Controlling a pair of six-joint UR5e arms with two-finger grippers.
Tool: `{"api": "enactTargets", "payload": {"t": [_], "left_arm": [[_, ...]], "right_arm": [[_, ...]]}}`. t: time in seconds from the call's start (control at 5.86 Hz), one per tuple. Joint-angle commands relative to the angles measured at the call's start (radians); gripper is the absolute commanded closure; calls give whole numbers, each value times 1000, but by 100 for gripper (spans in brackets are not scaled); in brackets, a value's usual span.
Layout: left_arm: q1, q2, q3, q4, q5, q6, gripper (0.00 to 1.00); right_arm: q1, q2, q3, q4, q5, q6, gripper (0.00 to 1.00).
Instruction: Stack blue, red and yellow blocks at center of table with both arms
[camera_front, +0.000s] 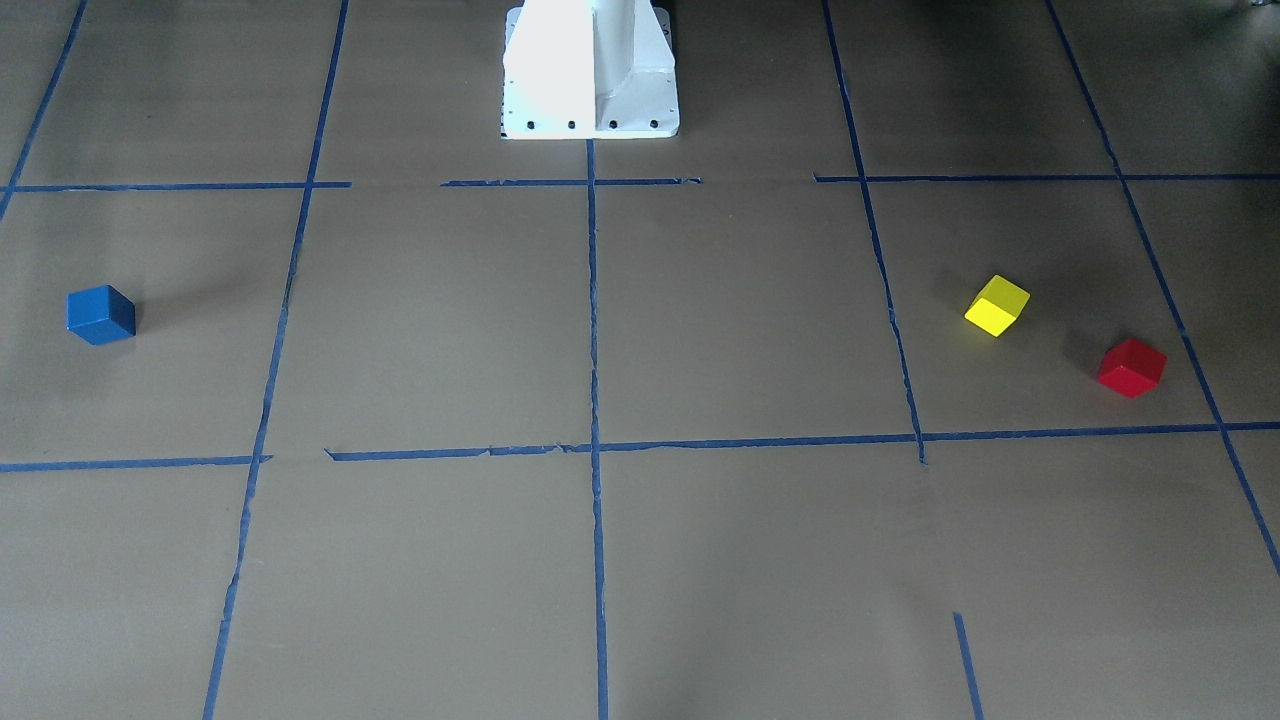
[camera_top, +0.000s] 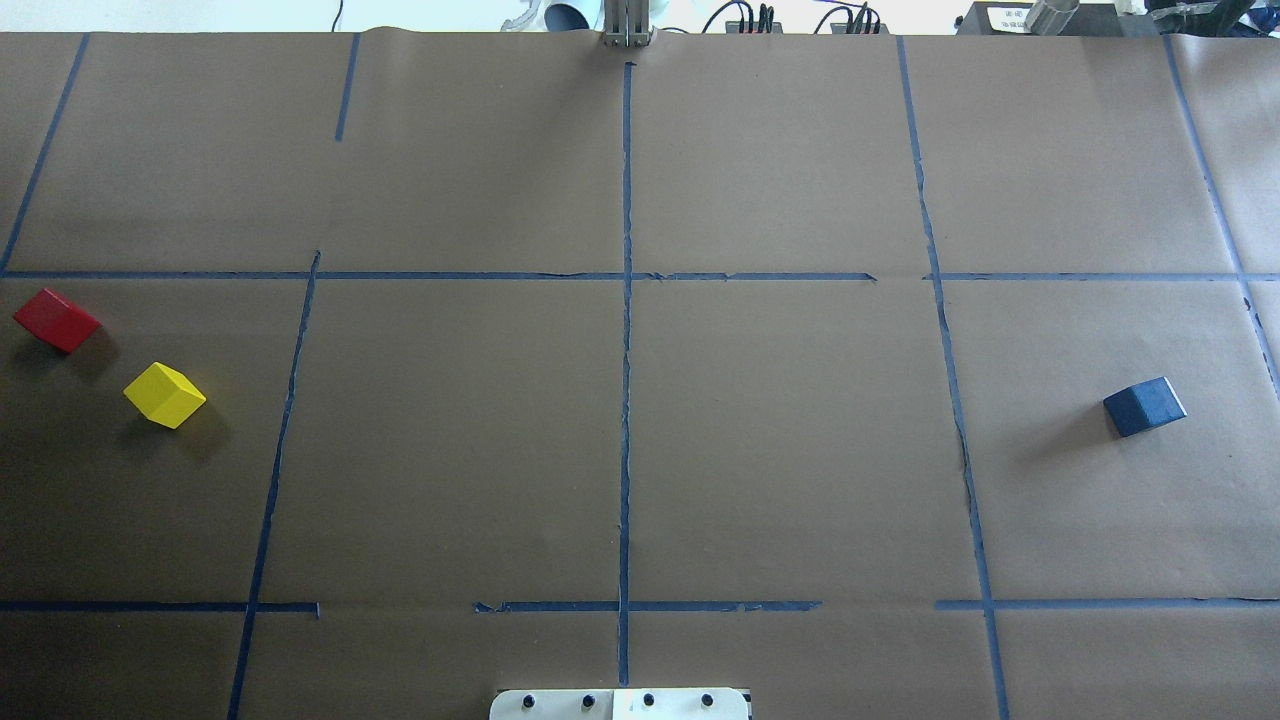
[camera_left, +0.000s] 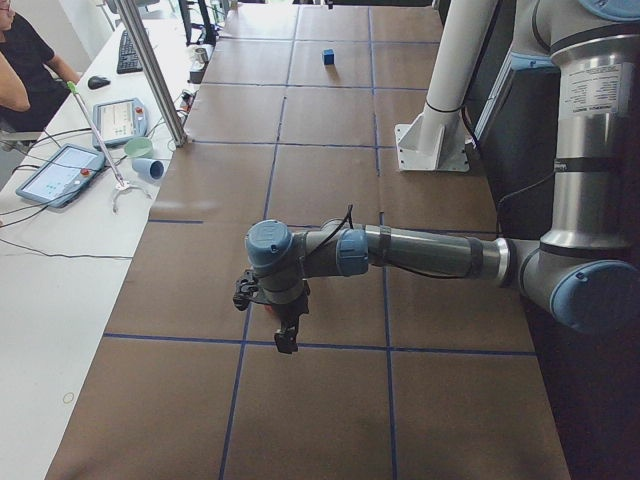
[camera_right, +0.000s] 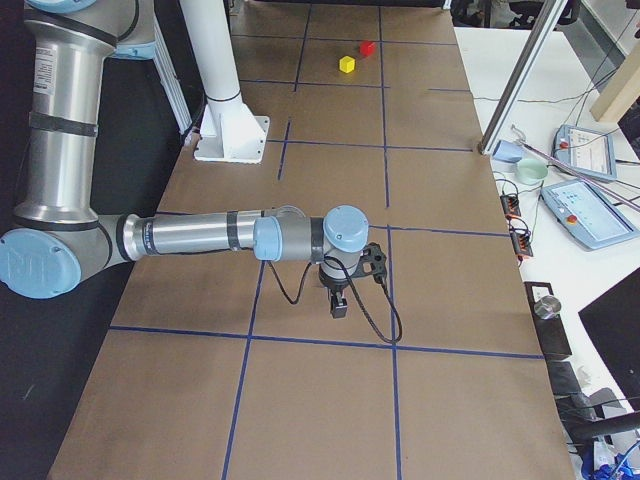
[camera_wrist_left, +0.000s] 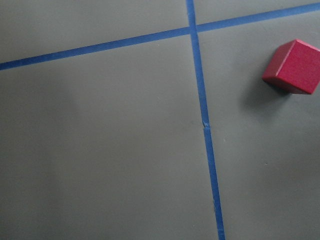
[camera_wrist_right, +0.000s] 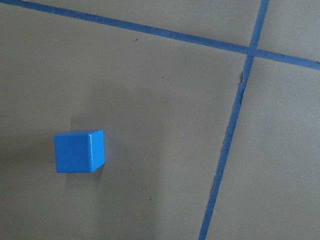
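On surface (camera_top: 780, 450), robot's right side: 1 blue block (camera_top: 1145, 406); left side: red block (camera_top: 56, 319), yellow block (camera_top: 164, 394), near, apart. 0 stacked. Grip of left fingers (camera_left: 286, 340), right fingers (camera_right: 339, 305): empty. Advised: square fingers to flat faces, descend centred.

A robotics lab: teach pendants (camera_left: 58, 175) are lying on a white bench (camera_left: 60, 300) at left, an operator (camera_left: 22, 60) sitting beside.

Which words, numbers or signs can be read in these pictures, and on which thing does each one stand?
No text can be read for certain.
White sticker on the left arm: print too small to read.
Tablet screens: too small to read.
White label beyond the table: blurred.
Blue block, red block, yellow block: no marks.
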Motion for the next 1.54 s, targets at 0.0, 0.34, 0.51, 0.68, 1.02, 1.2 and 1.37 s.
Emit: {"api": "enactTargets", "payload": {"t": [0.0,0.34,0.51,0.68,1.02,1.2,1.37], "left_arm": [[2,-4,-7,-6,-2,-2,0],[2,8,6,-82,-29,-2,0],[2,20,-3,-90,-36,-3,0],[14,25,11,-149,-112,-8,0],[14,30,10,-158,-132,-11,0],[14,30,9,-158,-132,-13,0],[14,30,5,-158,-132,-13,0]], "right_arm": [[0,2,0,0,-11,-2,0],[-2,2,-5,0,-2,-6,0],[-3,4,-4,0,0,-6,0],[-20,14,-4,0,3,0,0],[-125,16,-10,161,-5,144,0],[-200,16,-23,290,-22,294,0],[-287,16,-45,405,-95,390,0]]}}
